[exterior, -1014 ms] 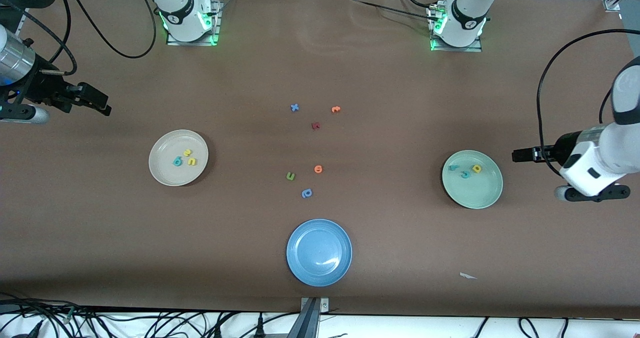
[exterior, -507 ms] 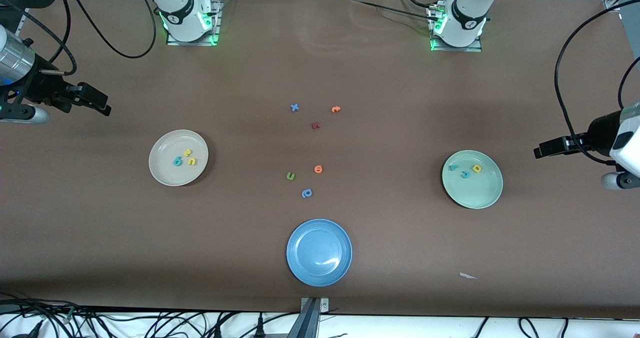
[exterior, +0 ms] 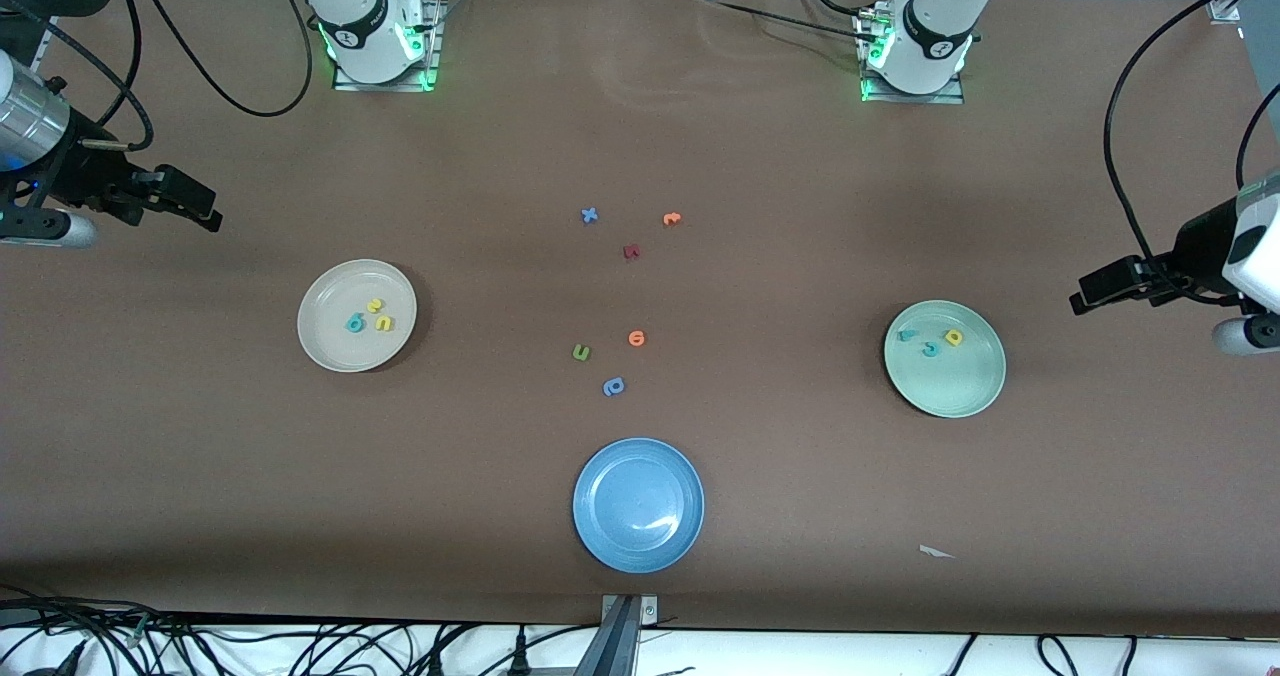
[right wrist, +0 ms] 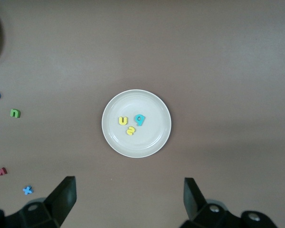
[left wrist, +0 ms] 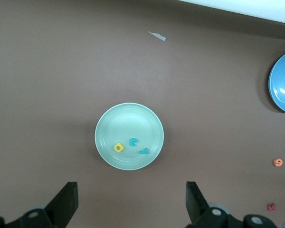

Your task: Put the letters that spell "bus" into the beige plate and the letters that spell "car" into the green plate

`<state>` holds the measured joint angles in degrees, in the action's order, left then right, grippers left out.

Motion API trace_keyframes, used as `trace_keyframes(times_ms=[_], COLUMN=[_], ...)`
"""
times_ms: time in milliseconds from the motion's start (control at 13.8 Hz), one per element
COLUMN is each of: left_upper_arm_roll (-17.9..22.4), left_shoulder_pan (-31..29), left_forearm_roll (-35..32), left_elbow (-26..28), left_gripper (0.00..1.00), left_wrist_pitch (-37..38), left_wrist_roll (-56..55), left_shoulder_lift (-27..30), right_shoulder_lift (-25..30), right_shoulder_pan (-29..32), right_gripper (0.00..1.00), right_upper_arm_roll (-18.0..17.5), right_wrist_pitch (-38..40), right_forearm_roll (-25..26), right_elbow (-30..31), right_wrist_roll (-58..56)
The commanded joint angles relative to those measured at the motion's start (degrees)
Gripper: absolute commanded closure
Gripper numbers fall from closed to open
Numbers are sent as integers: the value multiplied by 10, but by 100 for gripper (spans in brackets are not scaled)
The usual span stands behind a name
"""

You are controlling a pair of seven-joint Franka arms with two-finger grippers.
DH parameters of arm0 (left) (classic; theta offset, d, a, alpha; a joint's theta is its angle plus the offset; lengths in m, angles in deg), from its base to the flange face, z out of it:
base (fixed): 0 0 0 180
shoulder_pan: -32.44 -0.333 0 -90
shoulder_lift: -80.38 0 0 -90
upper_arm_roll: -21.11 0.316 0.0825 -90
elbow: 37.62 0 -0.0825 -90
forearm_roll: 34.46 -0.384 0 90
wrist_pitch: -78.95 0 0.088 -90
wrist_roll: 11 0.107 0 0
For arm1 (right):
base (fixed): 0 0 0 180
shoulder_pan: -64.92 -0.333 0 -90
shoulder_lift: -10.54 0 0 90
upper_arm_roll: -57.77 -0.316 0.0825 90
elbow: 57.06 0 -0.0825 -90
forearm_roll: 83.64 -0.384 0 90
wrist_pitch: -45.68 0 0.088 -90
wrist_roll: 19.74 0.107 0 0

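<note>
With bus letters [exterior: 368,318] clustered in beige plate [exterior: 325,341], car letters [exterior: 930,340] strung toward the arms' ends in green plate [exterior: 960,386], left gripper [exterior: 1085,292] and right gripper [exterior: 205,211] wide open, empty, at table's end edges.

beige plate [exterior: 330,346] holding letters, green plate [exterior: 965,391] likewise

We see even overhead light, all views sharp. Soft shadows edge each plate; a glare streak marks the blue plate [exterior: 638,505]; worktop [exterior: 800,456] matte.
</note>
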<state>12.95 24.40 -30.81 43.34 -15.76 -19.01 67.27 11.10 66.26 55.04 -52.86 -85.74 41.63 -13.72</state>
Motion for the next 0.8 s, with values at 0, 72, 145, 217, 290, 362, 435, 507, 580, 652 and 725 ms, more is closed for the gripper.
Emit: trace_keyframes(times_ms=[0,72,145,217,290,362,435,507,580,652,725], left_upper_arm_roll=[9,10,10,10,10,9,10,9,9,8,8], left_shoulder_pan=[-4,-4,-3,-4,-5,-8,-9,-9,-8,-8,-7], left_forearm_roll=[15,15,15,15,15,17,17,17,16,15,15], left_elbow=[38,49,73,107,122,115,114,114,113,112,109], left_gripper=[0,0,0,0,0,0,0,0,0,0,0], left_wrist_pitch=[-21,-33,-51,-83,-102,-102,-102,-102,-102,-102,-102], left_wrist_roll=[44,44,45,48,48,47,47,48,47,47,47], left_shoulder_lift=[31,37,49,69,75,71,70,67,66,66,66], right_shoulder_lift=[-1,-1,-1,-1,-1,-1,-1,-1,-2,-2,-1], right_shoulder_pan=[8,8,8,9,9,9,9,9,9,9,9], right_gripper=[0,0,0,0,0,0,0,0,0,0,0], right_upper_arm_roll=[-4,-4,-4,-4,-3,-4,-3,-3,-3,-3,-3], right_wrist_pitch=[4,4,4,4,4,4,4,4,4,4,4], right_forearm_roll=[-11,-11,-11,-11,-11,-11,-11,-11,-11,-11,-11], right_elbow=[-6,-6,-6,-6,-6,-6,-6,-6,-6,-6,-6], right_wrist_roll=[-7,-7,-7,-7,-7,-7,-7,-7,-7,-7,-7])
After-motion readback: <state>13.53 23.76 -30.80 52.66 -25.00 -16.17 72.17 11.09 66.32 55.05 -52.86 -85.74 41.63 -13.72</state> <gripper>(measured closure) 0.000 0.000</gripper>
